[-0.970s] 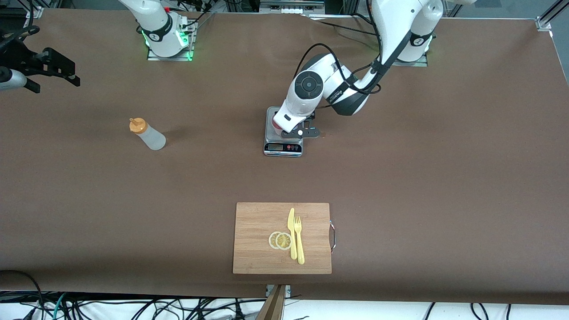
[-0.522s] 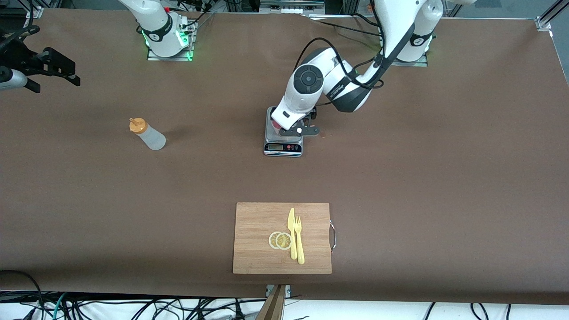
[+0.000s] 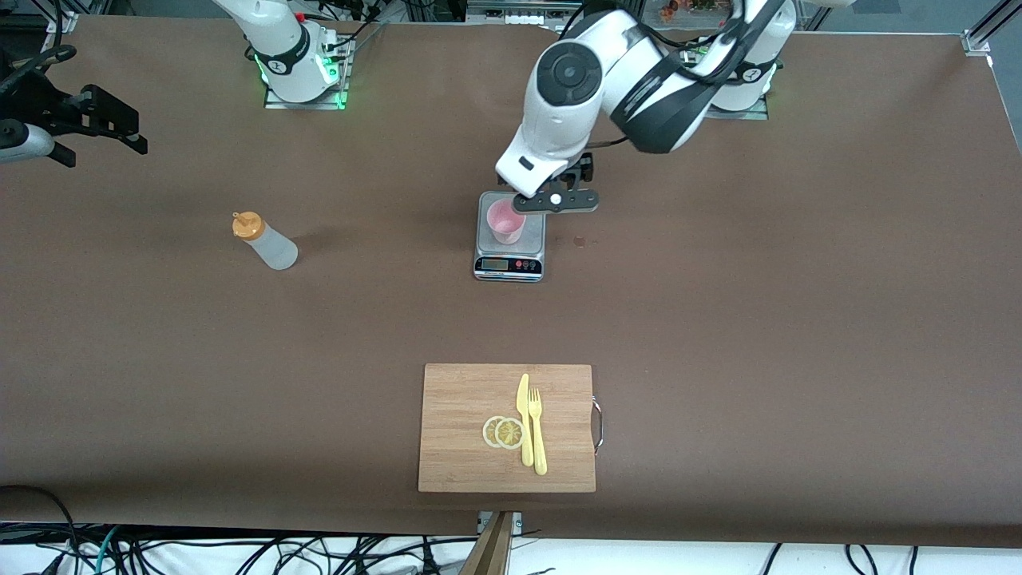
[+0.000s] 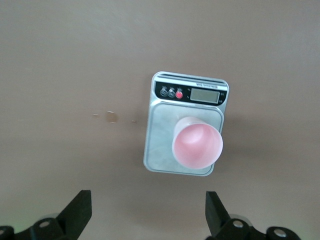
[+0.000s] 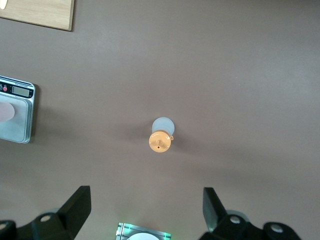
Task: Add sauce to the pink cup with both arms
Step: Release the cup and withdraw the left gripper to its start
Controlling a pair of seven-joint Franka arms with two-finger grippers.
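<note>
Orange-capped and standing upright, the sauce bottle (image 3: 266,241) sits alone on the brown bench (image 3: 718,319) toward the right arm's end, well apart from the pink cup (image 3: 505,221). The cup stands on the platform of a small scale (image 3: 509,265) near the middle of the bench, and looks empty in the left wrist view.

We read the coming move as a pick of the bottle, and the relation that settles it is plain: in the right wrist view the bottle's cap (image 5: 160,142) faces straight up at us, so the bottle's long axis runs vertical and it lies almost directly below the right gripper (image 5: 145,210), whose fingers are spread wide with nothing between them. In the front view that gripper (image 3: 100,120) hangs at the bench's edge on the same end.

Our left gripper (image 4: 148,212) hovers above the scale, its fingers also spread and empty, with the cup (image 4: 197,145) free beneath it. So the right arm is the nearer one for the bottle.
</note>
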